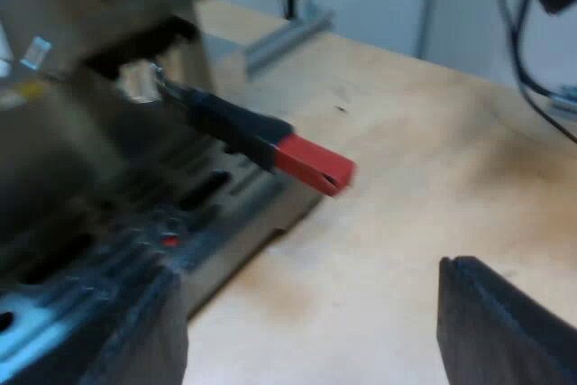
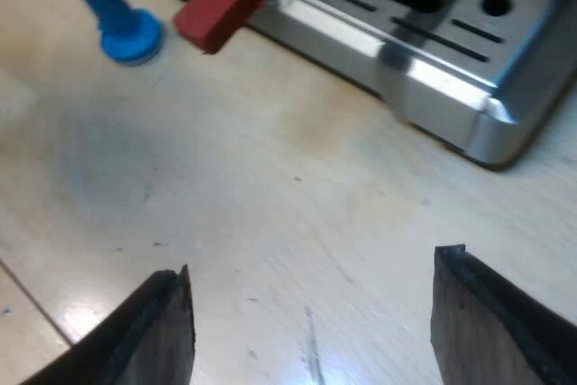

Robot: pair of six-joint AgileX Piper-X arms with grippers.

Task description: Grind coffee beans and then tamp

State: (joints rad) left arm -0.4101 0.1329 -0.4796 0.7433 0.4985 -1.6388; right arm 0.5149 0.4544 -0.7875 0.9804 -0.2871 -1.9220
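The left pincer (image 1: 311, 331) and right pincer (image 2: 315, 322) gape wide, empty. The holder (image 1: 225, 123) sits in the machine's (image 2: 433, 33) front, ahead of the left; the tamper (image 2: 122, 20) stands on the bench (image 2: 270, 187) beyond the right. Grinding seems in hand; next, grasp the handle (image 1: 311, 164).

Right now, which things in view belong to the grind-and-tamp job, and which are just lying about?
For the job:
- espresso machine
- holder, locked into the machine's front, red end sticking out
- blue tamper, base down on the table, near the holder's red end

Just lying about:
- metal rail, beyond the holder's handle
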